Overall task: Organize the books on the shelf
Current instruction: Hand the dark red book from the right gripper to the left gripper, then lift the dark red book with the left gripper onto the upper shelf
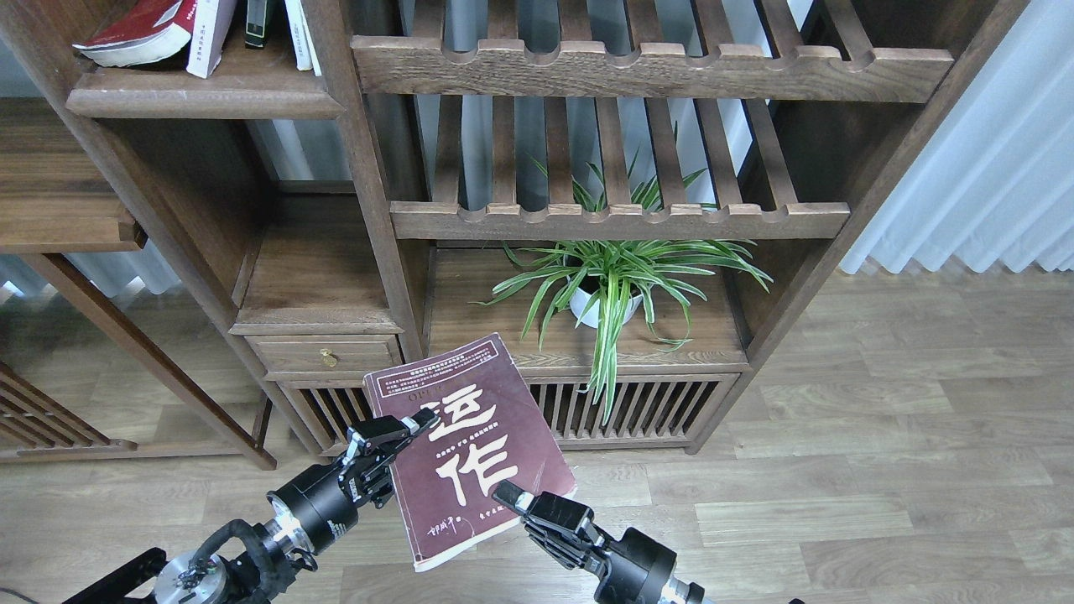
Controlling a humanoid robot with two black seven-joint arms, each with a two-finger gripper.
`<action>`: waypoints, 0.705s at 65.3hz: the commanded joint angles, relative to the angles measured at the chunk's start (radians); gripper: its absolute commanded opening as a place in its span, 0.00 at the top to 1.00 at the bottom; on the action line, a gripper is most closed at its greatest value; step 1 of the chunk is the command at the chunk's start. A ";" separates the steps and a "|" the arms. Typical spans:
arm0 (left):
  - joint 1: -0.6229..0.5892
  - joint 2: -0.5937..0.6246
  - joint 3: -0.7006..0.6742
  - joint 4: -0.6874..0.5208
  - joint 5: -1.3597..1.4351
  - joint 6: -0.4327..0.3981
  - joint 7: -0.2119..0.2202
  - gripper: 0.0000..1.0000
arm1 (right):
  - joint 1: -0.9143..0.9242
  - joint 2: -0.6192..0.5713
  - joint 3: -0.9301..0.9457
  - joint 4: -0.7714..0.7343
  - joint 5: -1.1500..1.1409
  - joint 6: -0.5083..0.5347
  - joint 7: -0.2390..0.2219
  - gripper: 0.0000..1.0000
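Observation:
The dark maroon book (482,436) with big white characters hangs face up, tilted, in front of the bookcase's low cabinet. My right gripper (513,497) is shut on its lower right corner. My left gripper (401,432) is at the book's left edge, with one finger (417,418) lying over the cover and the other hidden. The red book (134,29) lies leaning on the solid shelf board (201,99) at the top left. A white-lavender book (210,33) stands tilted against it.
Two other book spines (295,33) stand on the same shelf by the upright post. Two slatted racks (621,220) fill the middle. A potted spider plant (612,289) stands below them. A small drawer (327,356) is at the left. A curtain (990,168) hangs at the right.

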 commanded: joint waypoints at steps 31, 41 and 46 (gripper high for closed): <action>0.001 0.353 -0.222 -0.124 0.009 0.000 -0.006 0.93 | 0.032 0.000 0.073 -0.040 -0.094 0.000 0.027 0.01; 0.012 0.545 -0.406 -0.279 0.003 0.000 -0.070 0.93 | 0.038 0.000 0.084 -0.051 -0.096 0.000 0.027 0.01; 0.001 0.605 -0.462 -0.282 0.000 0.000 -0.101 0.93 | 0.046 0.000 0.094 -0.055 -0.096 0.000 0.027 0.01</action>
